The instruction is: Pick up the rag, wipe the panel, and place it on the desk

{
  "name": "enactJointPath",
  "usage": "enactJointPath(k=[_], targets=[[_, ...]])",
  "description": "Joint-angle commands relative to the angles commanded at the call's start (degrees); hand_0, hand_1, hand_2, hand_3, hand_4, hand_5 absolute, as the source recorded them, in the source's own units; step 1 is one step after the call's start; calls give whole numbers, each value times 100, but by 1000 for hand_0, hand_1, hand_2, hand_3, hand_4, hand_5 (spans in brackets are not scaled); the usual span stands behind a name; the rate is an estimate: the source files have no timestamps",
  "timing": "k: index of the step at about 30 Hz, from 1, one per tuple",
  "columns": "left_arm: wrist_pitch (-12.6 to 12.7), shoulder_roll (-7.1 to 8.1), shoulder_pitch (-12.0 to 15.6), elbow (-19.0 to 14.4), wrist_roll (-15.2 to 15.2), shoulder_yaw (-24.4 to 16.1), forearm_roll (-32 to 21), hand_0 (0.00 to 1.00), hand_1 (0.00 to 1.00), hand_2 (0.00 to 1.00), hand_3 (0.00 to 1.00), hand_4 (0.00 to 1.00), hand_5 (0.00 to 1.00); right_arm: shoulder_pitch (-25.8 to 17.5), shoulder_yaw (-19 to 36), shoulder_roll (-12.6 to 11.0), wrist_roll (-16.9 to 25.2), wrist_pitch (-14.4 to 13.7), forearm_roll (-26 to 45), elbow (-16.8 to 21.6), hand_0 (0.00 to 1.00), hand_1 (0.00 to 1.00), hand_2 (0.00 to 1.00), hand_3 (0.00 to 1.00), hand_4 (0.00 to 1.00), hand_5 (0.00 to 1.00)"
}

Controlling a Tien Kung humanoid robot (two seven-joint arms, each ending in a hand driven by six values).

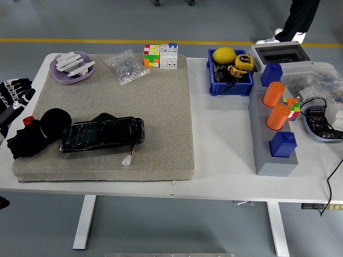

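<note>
A crumpled black rag (29, 141) lies at the left end of the grey mat (161, 107), with a small red piece (28, 121) on top of it. To its right lies the long shiny black panel (102, 134), with a white plug (127, 159) on a wire at its front. My left hand (15, 94), black with white finger segments, hovers at the table's left edge, just behind the rag and apart from it. Its fingers are spread and hold nothing. The right arm is out of view.
Behind the rag on the mat is a black round object (56, 116). At the back are a purple dish (71, 67), a bag of small parts (126, 66) and two cubes (160, 55). A blue bin (230, 85), a grey block with orange cylinders (274, 128) and clutter fill the right. A person's legs (301, 19) show top right.
</note>
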Motion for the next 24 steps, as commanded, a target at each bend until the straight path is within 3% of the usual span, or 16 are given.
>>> enactJointPath(k=[24], targets=[[2,29,-37,-14,-8,28,107,751,756,711,649,966,475,-16,-335,4,7,37,337,0,765,665,678,614,998,484]])
